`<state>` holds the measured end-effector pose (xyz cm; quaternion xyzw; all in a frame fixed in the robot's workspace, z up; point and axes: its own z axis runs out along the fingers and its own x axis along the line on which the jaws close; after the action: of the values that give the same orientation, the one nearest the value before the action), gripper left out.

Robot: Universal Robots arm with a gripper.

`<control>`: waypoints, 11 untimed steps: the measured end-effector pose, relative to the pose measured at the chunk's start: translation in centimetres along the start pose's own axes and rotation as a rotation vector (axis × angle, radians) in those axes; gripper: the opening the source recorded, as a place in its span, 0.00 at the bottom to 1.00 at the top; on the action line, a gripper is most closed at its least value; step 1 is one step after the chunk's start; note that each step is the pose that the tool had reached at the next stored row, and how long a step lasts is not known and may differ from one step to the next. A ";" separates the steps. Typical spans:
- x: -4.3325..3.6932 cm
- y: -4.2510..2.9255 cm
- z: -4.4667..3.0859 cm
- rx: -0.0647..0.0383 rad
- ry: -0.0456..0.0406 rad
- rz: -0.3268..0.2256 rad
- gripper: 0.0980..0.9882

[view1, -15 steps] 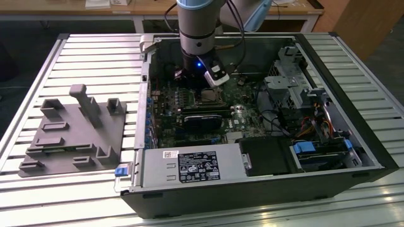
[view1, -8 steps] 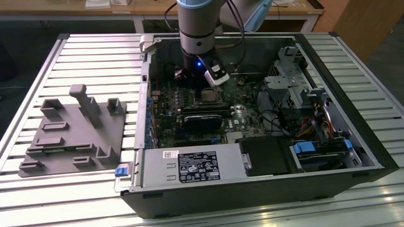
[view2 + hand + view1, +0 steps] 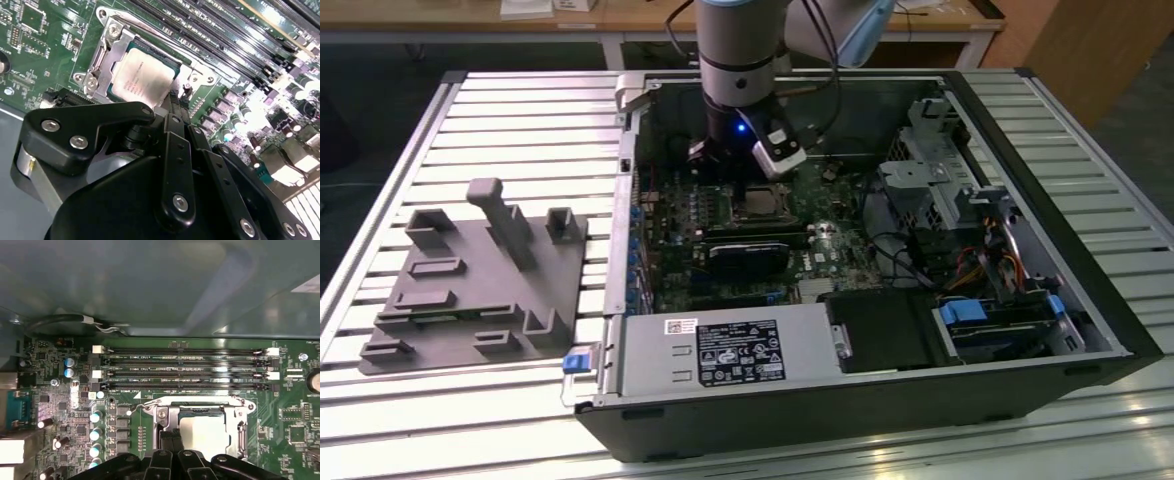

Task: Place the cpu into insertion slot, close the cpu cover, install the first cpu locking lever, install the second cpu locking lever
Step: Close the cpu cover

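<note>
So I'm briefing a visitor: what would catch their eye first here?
The arm's end effector hangs inside the open computer case, close over the pale cpu framed by the silvery cpu cover. On the exterior view's left, a grey fixture plate lies on the slatted table.

Exterior view: is looking down from well back at the open computer case [image 3: 854,400] on the slatted table [image 3: 520,120].
First wrist view: is facing along the green board [image 3: 50,405] toward the case wall, close in.
Second wrist view: is looking steeply down, closer still.
Shared: both wrist views are showing the cpu [image 3: 202,432] [image 3: 142,75] and the memory slots [image 3: 185,371] [image 3: 210,30].
</note>
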<state>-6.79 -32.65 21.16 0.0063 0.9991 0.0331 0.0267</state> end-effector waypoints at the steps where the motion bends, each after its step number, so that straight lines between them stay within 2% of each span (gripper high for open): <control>1: -0.01 0.01 -0.16 0.000 0.0000 0.000 0.01; 6: -0.14 0.02 -0.25 0.000 0.0001 0.000 0.01; 11: -1.32 0.03 -0.19 0.000 0.0005 0.000 0.01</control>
<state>-5.48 -32.65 21.42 0.0062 0.9991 0.0331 0.0265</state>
